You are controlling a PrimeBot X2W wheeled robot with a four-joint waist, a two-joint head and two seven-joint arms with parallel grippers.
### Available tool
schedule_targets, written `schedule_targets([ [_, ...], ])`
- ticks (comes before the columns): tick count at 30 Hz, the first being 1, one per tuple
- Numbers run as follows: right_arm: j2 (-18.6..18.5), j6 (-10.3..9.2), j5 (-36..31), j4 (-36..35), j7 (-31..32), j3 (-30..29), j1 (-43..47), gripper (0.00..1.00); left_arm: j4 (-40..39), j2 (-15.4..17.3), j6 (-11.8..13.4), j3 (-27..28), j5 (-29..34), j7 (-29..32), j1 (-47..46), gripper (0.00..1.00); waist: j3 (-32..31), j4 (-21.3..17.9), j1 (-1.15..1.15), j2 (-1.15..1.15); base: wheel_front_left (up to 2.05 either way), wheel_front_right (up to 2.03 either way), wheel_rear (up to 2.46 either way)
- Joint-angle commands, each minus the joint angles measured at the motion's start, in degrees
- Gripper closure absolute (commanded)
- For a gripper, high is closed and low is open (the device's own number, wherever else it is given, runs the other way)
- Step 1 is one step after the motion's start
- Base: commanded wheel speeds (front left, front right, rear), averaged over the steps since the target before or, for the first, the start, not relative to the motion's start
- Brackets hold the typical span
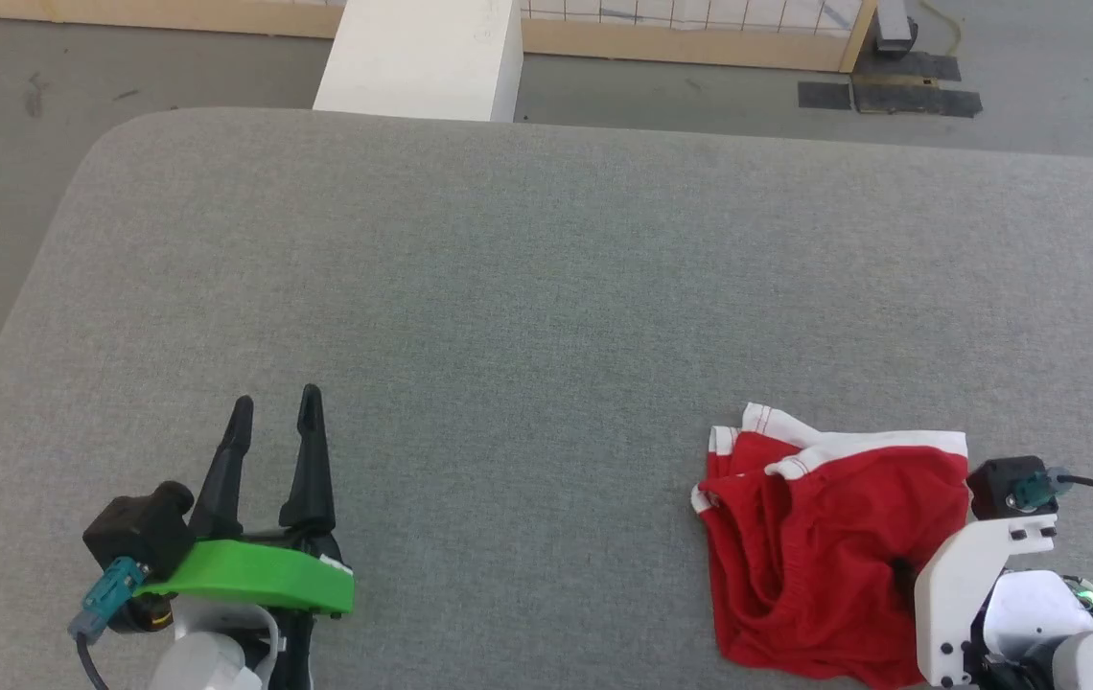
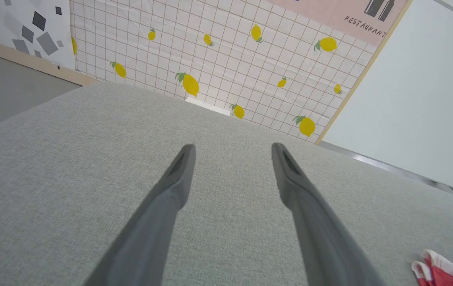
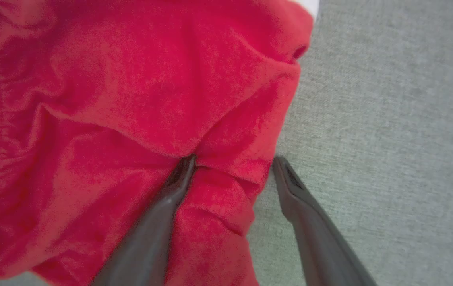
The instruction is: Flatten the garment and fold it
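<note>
Right wrist view shows the right gripper (image 3: 234, 159) spread astride the edge of the crumpled shorts (image 3: 131, 119), one tip at a red fold, the other over the grey table (image 3: 389, 139). The left gripper (image 1: 276, 398), spread and empty, sits well apart leftward; the right arm's nearer.

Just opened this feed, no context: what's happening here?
Crumpled red shorts lie on the grey table at the robot's right, not yet flattened. The right gripper is open at their edge, one finger on the fabric, the other over the table beside it; nothing gripped. The left gripper is open over bare table, well apart from the shorts.
</note>
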Motion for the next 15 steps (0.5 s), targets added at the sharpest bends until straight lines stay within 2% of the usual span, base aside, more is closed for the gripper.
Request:
schedule_targets([
  [1, 0.0, -0.11, -0.4, 2.0, -0.4, -0.3, -0.2, 0.0, 0.1, -0.1, -0.4, 0.1, 0.0, -0.3, -0.6, 0.0, 0.1, 0.1, 0.0, 0.0, 0.0, 0.0, 0.0],
  [3, 0.0, -0.11, -0.5, 3.8, -0.5, -0.7, -0.6, 0.0, 0.2, 0.0, -0.4, 0.0, 0.0, -0.3, -0.7, 0.0, 0.1, 0.2, 0.0, 0.0, 0.0, 0.0, 0.0],
  [4, -0.1, -0.11, -0.5, 4.7, -0.8, -0.7, -0.9, 0.68, 0.3, 0.0, -0.4, -0.1, 0.0, -0.3, -0.8, 0.0, 0.1, 0.2, 0.0, 0.0, 0.0, 0.0, 0.0],
  [5, -0.2, -0.11, -0.5, 5.4, -1.2, -0.7, -1.1, 1.0, 0.4, 0.0, -0.4, -0.2, 0.0, -0.3, -0.9, 0.0, 0.0, 0.3, 0.0, 0.0, 0.0, 0.0, 0.0],
  [11, -2.2, -0.11, -0.6, 7.2, -2.8, 1.4, -2.4, 1.0, 0.7, 0.1, -0.4, -0.7, -0.2, -0.3, -0.7, 0.0, -1.0, 0.3, 0.0, 0.0, 0.0, 0.0, 0.0],
  [15, -5.8, -0.11, 0.7, 5.8, -2.5, 6.1, -3.6, 1.0, 0.4, 0.3, -0.4, -0.7, -0.3, -0.3, 0.0, 0.0, -1.8, -0.8, 0.0, 0.0, 0.0, 0.0, 0.0],
])
